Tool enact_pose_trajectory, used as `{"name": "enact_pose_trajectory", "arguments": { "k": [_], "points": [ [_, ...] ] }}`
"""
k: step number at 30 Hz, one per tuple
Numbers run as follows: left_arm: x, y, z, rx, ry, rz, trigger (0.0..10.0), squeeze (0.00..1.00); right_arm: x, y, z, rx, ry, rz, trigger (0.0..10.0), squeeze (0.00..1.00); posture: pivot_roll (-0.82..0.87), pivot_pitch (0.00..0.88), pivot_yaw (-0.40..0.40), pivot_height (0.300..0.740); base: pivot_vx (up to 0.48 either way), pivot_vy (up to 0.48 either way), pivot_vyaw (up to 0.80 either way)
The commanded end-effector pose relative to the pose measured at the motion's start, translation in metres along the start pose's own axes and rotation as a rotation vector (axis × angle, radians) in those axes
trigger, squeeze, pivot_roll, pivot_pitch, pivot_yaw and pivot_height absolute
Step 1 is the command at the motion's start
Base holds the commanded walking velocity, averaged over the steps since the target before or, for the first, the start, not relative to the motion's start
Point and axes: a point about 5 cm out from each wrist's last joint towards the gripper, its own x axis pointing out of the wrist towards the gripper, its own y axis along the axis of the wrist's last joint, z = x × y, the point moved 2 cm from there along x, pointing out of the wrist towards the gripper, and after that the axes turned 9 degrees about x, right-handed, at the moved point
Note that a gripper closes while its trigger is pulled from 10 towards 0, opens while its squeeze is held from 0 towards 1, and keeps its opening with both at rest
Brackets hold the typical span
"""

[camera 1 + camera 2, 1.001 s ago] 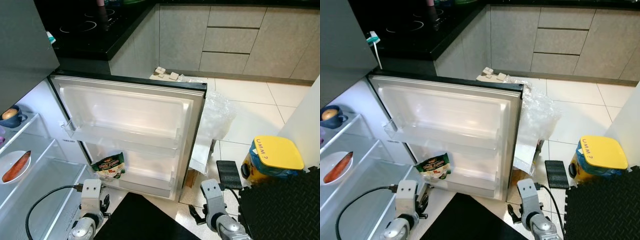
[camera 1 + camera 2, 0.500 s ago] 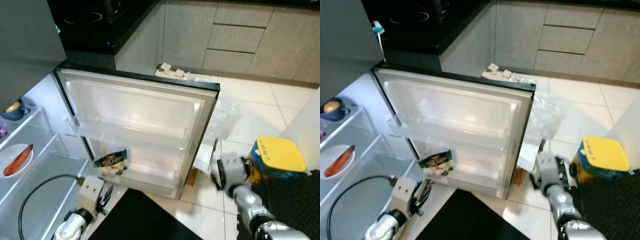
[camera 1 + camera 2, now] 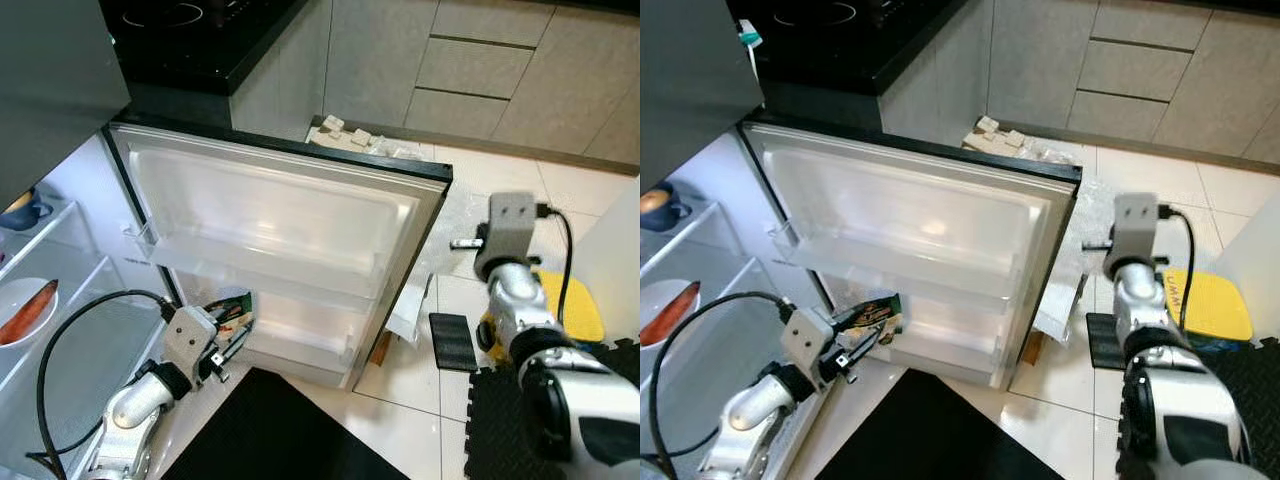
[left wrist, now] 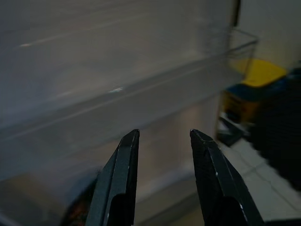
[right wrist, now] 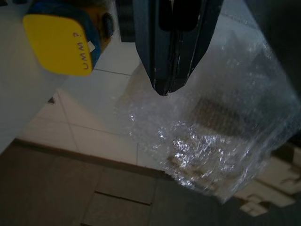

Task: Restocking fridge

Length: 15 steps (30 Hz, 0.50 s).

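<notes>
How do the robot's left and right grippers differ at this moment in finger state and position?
The left gripper has its fingers apart, low by the open white fridge door's bottom shelf, near the green snack packet. The right gripper has its fingers closed together, raised beyond the door's edge over crinkled clear plastic wrap. Neither holds anything.

The floor (image 3: 500, 215) is made of big, pale, shiny tiles. Grey cupboards with drawers (image 3: 480, 70) stand along the far wall. A black desk top (image 3: 200, 40) with a dark cooktop (image 3: 165, 15) sits at the upper left. A black foam mat (image 3: 500, 420) lies on the floor at the right, and another dark mat (image 3: 270, 435) lies near the bottom. A crinkly sheet of clear plastic (image 5: 225, 122) lies on the tiles. The room is bright.
</notes>
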Motion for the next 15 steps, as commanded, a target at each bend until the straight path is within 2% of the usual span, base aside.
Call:
{"name": "enact_pose_trajectory", "arguments": {
  "k": [1, 2, 4, 6, 10, 15],
  "points": [
    [-0.002, 0.007, 0.002, -0.016, -0.055, 0.008, 10.0, 0.0, 0.001, -0.001, 0.001, 0.076, -0.002, -0.034, 10.0, 0.0, -0.02, 0.115, -0.05, 0.738, 0.0, 0.0, 0.0],
    [-0.002, 0.007, 0.002, -0.016, -0.055, 0.008, 10.0, 0.0, 0.001, -0.001, 0.001, 0.076, -0.002, -0.034, 10.0, 0.0, -0.02, 0.115, -0.05, 0.738, 0.0, 0.0, 0.0],
    [-0.001, 0.016, 0.003, -0.045, -0.086, 0.031, 10.0, 0.0, 0.003, 0.003, -0.006, 0.134, 0.041, -0.039, 10.0, 0.0, -0.02, 0.118, -0.048, 0.738, 0.0, 0.0, 0.0],
    [-0.001, 0.016, 0.003, -0.045, -0.086, 0.031, 10.0, 0.0, 0.003, 0.003, -0.006, 0.134, 0.041, -0.039, 10.0, 0.0, -0.02, 0.118, -0.048, 0.738, 0.0, 0.0, 0.0],
    [0.005, 0.042, 0.009, -0.129, -0.179, 0.099, 10.0, 0.0, 0.003, 0.006, -0.038, 0.271, 0.258, -0.046, 10.0, 0.0, -0.02, 0.118, -0.047, 0.738, 0.0, 0.0, 0.0],
    [0.007, 0.048, 0.011, -0.136, -0.206, 0.108, 10.0, 0.0, 0.0, 0.004, -0.05, 0.308, 0.337, -0.06, 10.0, 0.0, -0.02, 0.117, -0.044, 0.738, 0.0, 0.0, 0.0]
  ]
}}
